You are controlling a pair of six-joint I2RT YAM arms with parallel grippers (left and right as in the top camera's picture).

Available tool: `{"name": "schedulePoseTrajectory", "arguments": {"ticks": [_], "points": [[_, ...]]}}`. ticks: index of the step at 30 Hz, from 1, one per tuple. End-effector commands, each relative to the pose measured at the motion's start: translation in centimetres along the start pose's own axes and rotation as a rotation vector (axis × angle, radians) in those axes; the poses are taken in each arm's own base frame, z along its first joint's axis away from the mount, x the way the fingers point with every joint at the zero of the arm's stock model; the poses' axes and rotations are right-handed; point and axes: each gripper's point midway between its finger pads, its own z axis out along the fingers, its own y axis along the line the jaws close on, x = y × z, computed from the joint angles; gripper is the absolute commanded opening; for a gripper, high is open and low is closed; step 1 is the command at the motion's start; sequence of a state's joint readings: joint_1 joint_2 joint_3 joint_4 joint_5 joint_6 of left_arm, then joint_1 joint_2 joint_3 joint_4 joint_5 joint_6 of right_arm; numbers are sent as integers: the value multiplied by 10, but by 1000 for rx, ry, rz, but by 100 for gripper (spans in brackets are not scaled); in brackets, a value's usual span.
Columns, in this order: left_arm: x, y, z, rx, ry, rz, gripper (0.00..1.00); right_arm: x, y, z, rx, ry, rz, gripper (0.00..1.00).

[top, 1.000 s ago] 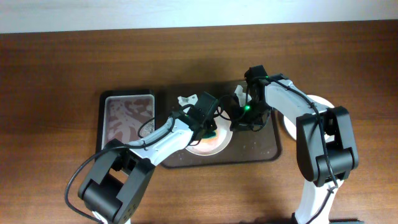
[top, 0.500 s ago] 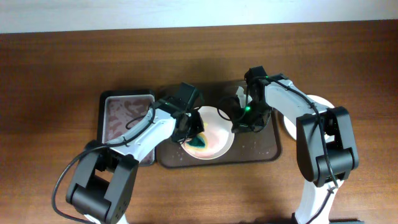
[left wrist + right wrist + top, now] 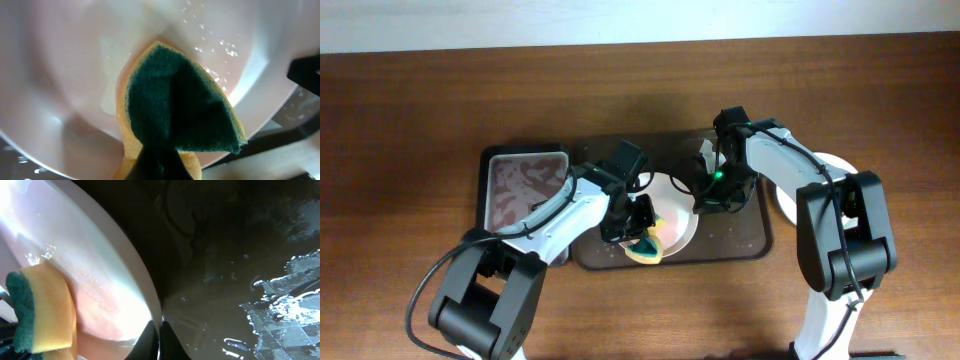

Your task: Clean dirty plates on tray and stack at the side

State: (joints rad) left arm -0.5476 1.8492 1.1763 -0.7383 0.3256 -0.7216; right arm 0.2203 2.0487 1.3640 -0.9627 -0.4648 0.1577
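With left jaws clamped shut on a sponge (image 3: 180,100), scrubbing at the near rim of the plate (image 3: 678,225) set in the middle of the tray (image 3: 745,240); with right jaws pinched tight onto that plate's far-right rim, holding it steady. Looks to be mid-wipe, with a pink sauce film showing across it. Next calls for sweeping the sponge over that smear without loosening the rim grip, then carrying the plate off to join the white plate (image 3: 840,160) on the bench at right.
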Motion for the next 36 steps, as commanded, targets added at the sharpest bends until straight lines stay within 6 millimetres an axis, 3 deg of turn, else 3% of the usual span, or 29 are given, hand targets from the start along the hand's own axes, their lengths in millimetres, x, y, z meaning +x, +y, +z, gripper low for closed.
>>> {"name": "schedulePoseTrajectory", "arguments": {"ticks": [1,4,6,9,16,23,30,36], "points": [[-21,20,-12,-114,-131,10,0,0,-14,3,62,5,19,4],[-44,33,-19,-203,-264,-15,0,1,-14,3,62,6,20,4],[-60,31,-23,-206,-338,-9,0,1,-14,3,62,7,20,4],[-77,13,-27,-134,-410,5,0,2,-14,3,63,13,23,4],[-86,-10,-38,-48,-439,24,0,3,-15,3,65,16,25,4],[-111,-39,-58,52,-558,62,0,-3,-13,3,57,-7,14,9],[-129,-45,-44,64,-604,96,0,-4,-13,3,56,-13,10,4],[-123,-47,-25,87,-538,106,0,-5,-13,3,56,-14,10,4]]}}
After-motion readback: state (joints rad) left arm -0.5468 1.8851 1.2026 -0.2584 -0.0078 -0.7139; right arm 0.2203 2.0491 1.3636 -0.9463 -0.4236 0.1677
